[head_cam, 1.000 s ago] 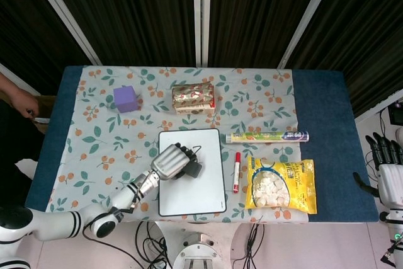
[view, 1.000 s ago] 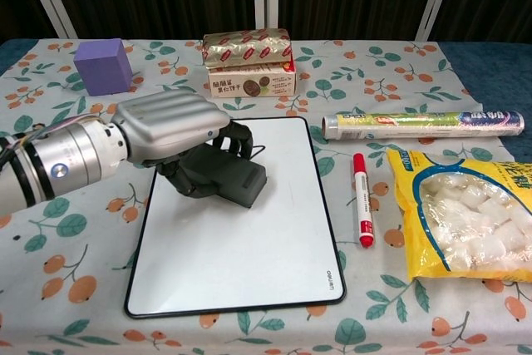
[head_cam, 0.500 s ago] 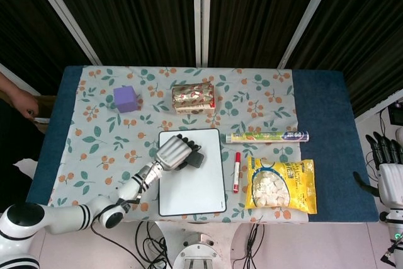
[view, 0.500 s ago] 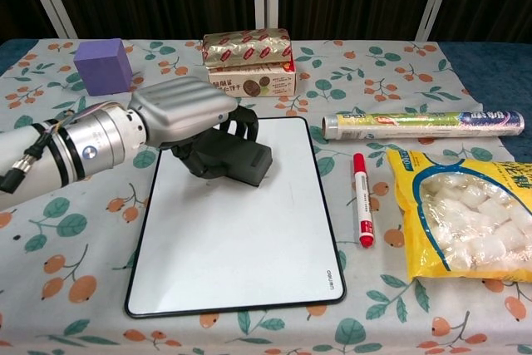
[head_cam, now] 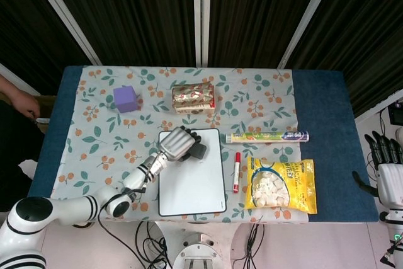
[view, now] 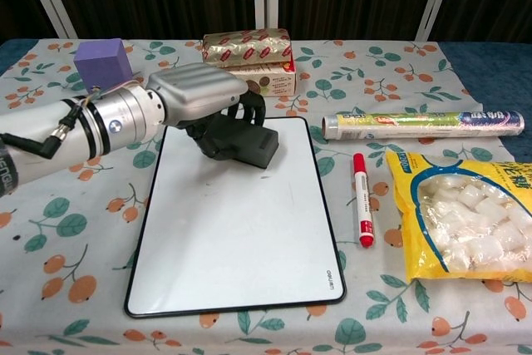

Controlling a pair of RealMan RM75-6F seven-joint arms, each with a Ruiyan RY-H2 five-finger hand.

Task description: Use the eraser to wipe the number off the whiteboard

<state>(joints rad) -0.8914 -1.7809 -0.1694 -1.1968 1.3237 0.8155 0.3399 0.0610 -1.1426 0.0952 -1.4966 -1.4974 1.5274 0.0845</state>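
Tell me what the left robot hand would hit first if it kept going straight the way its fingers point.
Probably the snack boxes just past the whiteboard's far edge; the left robot hand, holding the eraser, points toward them, though depth is uncertain.

The whiteboard (view: 237, 222) is a white rectangle with a thin black frame and rounded corners, lying flat on the flowered tablecloth in the lower middle of the chest view. Its visible surface looks blank white, with a small logo at its lower right corner. The eraser (view: 245, 143) is a dark block resting on the board's upper left part, gripped from above by the left hand (view: 195, 97), which hides much of it.
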